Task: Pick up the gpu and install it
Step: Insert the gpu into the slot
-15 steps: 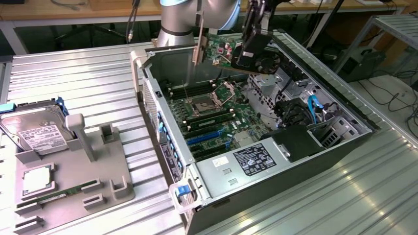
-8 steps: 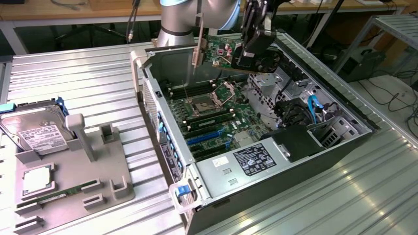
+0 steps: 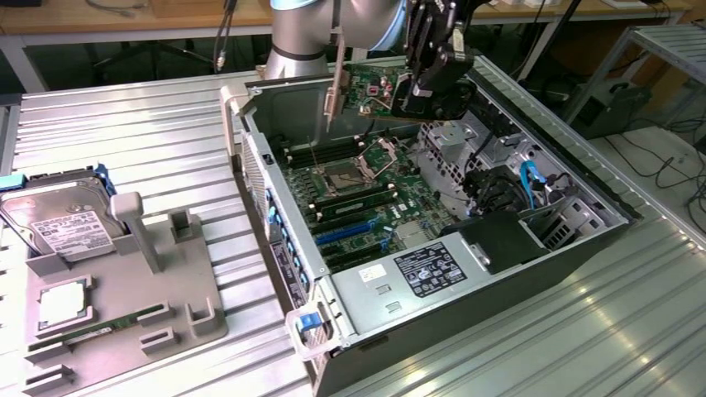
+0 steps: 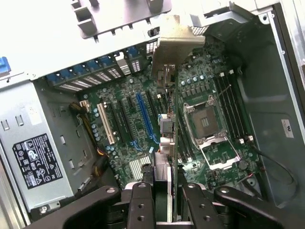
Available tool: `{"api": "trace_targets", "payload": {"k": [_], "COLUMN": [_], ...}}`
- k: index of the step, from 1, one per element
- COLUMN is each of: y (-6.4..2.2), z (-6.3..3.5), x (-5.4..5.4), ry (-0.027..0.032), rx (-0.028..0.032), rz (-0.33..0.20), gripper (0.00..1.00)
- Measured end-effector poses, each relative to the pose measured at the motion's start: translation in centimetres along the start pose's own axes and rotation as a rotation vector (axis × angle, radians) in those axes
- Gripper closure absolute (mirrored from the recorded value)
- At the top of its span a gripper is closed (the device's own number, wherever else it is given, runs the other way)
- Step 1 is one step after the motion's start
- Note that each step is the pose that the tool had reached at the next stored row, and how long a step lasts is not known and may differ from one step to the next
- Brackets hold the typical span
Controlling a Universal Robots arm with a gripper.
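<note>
Pinching the gpu [image 4: 170, 119] edge-on between its fingers [image 4: 143, 205], the gripper [image 4: 167, 205] hangs over the open case [image 4: 267, 95], with the card reaching from the hand down toward the motherboard [image 4: 138, 95]. A tilt in that narrow grip could make the card miss the blue slot [image 4: 144, 114]. The bracket [image 4: 174, 43] might catch the case wall, or the card might scrape the socket [image 4: 205, 119].

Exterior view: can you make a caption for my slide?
The gripper holds the gpu in the air above the open computer case.
</note>
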State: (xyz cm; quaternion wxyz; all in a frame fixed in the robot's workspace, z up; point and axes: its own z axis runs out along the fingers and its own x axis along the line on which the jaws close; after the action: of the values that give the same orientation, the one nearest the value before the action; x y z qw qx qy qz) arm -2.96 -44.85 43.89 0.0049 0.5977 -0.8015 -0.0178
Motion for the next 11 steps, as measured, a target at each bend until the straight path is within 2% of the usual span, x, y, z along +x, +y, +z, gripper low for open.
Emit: {"api": "trace_targets", "payload": {"k": [7,11], "y": [0.00,0.00], "z": [0.00,0.01], "x": [0.00,0.00], "ry": [0.0031,0.0035], "rx": [-0.0012,-0.0014], "rz": [-0.090,-0.101], "gripper": [0.73,0.73]}}
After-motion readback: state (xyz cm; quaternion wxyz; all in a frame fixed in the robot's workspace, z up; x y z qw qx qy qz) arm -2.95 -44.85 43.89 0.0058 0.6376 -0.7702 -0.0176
